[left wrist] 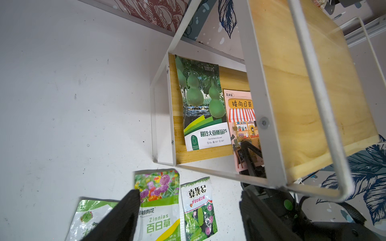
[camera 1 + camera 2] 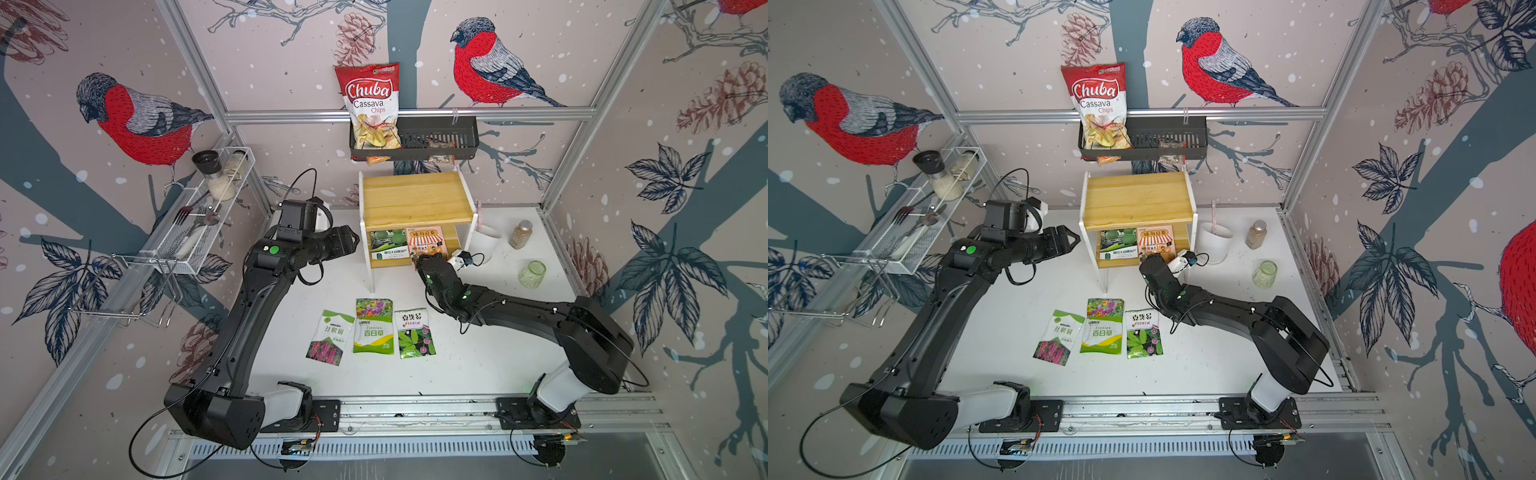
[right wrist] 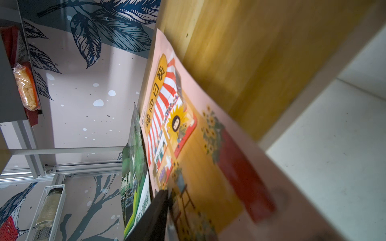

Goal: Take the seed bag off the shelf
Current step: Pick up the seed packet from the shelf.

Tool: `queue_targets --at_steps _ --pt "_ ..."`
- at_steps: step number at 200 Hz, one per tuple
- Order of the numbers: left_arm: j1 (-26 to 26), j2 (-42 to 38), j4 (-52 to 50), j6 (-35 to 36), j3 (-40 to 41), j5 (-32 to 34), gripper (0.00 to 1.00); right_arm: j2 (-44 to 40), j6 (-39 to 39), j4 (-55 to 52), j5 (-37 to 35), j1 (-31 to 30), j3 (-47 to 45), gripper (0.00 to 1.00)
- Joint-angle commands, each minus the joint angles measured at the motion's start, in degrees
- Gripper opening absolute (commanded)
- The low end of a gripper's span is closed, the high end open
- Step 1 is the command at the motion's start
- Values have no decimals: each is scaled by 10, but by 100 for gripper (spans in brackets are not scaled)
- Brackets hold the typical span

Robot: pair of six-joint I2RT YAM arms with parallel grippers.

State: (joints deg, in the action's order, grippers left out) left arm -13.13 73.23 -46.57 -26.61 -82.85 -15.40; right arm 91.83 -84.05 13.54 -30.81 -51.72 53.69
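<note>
Seed bag (image 2: 426, 245) (image 1: 240, 116): pink, printed with a striped awning and sunflowers. You find it on the lower board (image 1: 200, 154) of the shelf (image 2: 415, 195), directly at the tip of the right tool (image 1: 249, 154). Its near edge overhangs the front of the board, toward that tool.

Right tool: it reaches in under the top board from the front of the shelf. In the right wrist view one dark finger (image 3: 158, 208) lies on the printed face of the seed bag, close to the near edge. The opposite finger is hidden. You cannot tell from these views whether the tool is clenched on the bag or only touching it.

Gourd bag (image 2: 388, 245) (image 1: 200, 104): green, on the same board, just beside the seed bag, on the side of the right tool that faces the left tool.

Left tool (image 2: 1069, 241): released, its fingers (image 1: 125, 212) spread wide with nothing between them. It hangs above the counter (image 2: 498, 353), near the shelf's white leg (image 2: 1082, 208) but apart from it. Below and ahead of this tool, three seed packets (image 2: 372, 328) lie flat on the counter side by side, well apart from the shelf.
</note>
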Motion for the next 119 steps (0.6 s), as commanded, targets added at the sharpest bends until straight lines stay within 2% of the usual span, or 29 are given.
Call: queue_targets --at_steps 1,74,119 --pt "2 -1 16 3 0 -3 79 -8 6 -13 3 -3 7 43" --pt "1 0 21 0 4 -6 79 -25 2 -16 2 -7 3 29" --pt "1 -2 20 0 5 -4 79 -30 9 -6 3 -7 3 15"
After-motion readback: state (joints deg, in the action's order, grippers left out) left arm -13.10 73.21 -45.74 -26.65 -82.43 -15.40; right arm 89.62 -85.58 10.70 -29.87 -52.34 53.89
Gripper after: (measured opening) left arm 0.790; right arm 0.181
